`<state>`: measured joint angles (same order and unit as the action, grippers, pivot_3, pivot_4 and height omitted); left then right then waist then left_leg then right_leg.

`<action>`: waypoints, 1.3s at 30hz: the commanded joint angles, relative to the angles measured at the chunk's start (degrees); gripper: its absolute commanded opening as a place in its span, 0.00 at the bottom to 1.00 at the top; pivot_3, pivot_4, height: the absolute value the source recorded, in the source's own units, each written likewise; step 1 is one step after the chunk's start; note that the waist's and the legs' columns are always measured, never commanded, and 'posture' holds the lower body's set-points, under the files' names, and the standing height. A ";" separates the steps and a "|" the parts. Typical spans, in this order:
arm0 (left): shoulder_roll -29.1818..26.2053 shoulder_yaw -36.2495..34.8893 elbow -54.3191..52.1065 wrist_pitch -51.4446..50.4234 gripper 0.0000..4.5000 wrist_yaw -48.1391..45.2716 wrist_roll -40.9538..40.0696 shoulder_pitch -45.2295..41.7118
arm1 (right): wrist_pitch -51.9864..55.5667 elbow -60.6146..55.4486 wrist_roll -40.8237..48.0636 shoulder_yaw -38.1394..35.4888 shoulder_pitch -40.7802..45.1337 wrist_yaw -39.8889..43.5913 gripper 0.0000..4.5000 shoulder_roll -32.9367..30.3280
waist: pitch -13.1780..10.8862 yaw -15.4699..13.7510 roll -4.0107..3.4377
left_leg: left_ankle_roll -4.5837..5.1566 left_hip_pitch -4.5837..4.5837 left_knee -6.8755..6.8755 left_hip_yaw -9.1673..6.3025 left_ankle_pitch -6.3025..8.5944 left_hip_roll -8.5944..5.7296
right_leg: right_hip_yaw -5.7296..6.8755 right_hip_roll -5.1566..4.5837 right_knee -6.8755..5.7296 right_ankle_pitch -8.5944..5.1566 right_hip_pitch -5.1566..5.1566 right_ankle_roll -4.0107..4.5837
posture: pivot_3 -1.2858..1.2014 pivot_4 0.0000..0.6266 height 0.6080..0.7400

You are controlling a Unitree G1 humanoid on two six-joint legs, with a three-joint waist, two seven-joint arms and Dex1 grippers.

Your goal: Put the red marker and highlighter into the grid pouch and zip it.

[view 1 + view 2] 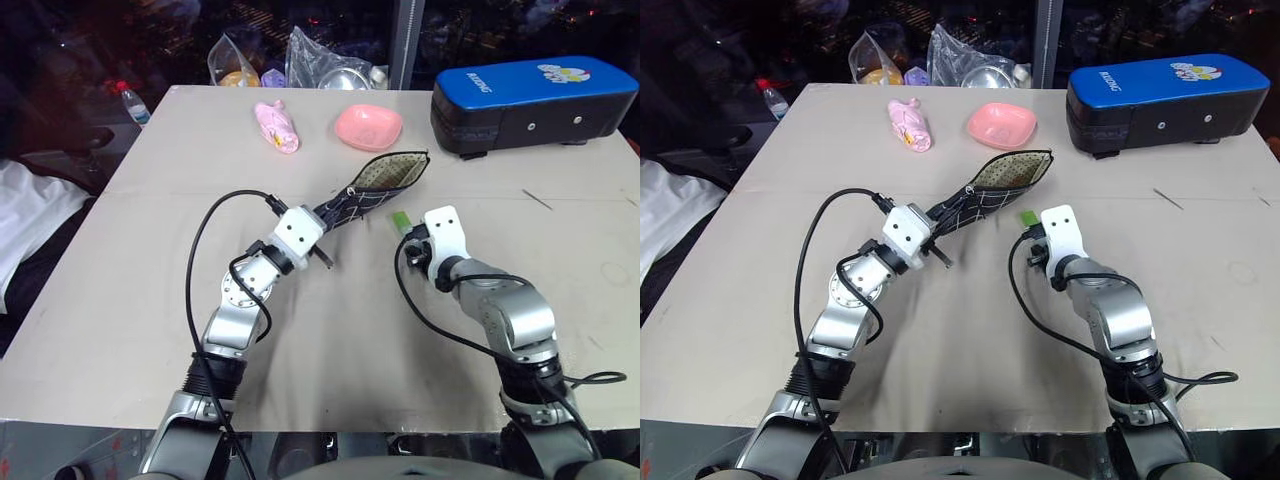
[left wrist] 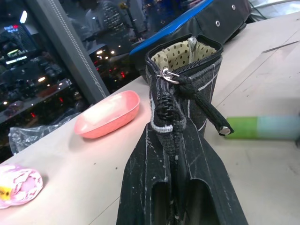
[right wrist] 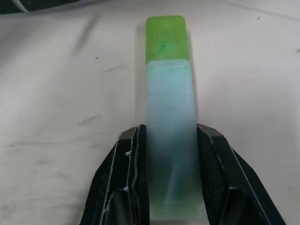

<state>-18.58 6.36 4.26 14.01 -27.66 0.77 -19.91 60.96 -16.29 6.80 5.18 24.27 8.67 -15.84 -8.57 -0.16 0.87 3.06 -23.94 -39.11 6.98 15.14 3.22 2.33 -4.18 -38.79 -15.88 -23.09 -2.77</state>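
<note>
My left gripper is shut on the closed end of the grid pouch and holds it lifted off the table. The pouch's mouth gapes open toward the back right, showing dotted lining. Its black zipper pull hangs down the side. The highlighter, pale mint with a green cap, is held low over the table just right of the pouch. My right gripper has its two fingers pressed against the highlighter's sides, cap pointing away from me. The red marker is out of view.
A big blue-and-black hard case stands at the back right. A pink bowl and a pink wrapped item lie behind the pouch. Plastic bags and a small bottle sit beyond the table's far edge.
</note>
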 commanded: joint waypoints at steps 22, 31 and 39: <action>0.00 4.80 0.91 5.24 0.00 -6.12 1.05 -4.61 | -86.54 29.59 -20.75 11.47 25.79 47.54 0.18 -37.66 | -0.19 0.62 -0.12 | 0.02 0.09 0.19 0.30 0.01 0.09 | -0.14 0.09 0.31 -0.01 -0.02 -0.03 | 0.52 0.24 1.00; 0.23 5.71 0.50 5.65 0.00 -6.98 1.53 -4.90 | -96.33 36.31 -25.24 15.96 31.52 48.28 0.18 -31.97 | -0.22 0.78 -0.18 | -0.02 0.14 0.12 0.41 -0.01 0.19 | -0.12 0.12 0.20 -0.01 -0.03 -0.03 | 0.52 0.24 1.00; 1.08 6.10 -0.12 5.20 0.00 -6.99 1.69 -5.06 | -91.33 39.38 -23.08 15.27 29.92 47.76 0.18 -24.26 | -0.24 0.69 -0.22 | -0.02 0.13 -0.01 0.49 -0.01 0.23 | -0.12 0.12 0.02 0.00 -0.03 -0.03 | 0.52 0.24 1.00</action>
<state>-17.75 12.01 6.20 18.19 -34.78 2.64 -24.46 -30.80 23.80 -17.40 22.09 53.34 56.96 -39.84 -8.81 0.53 0.65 3.04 -23.82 -39.13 7.47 15.13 3.45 2.24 -4.07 -38.77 -15.89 -23.12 -2.79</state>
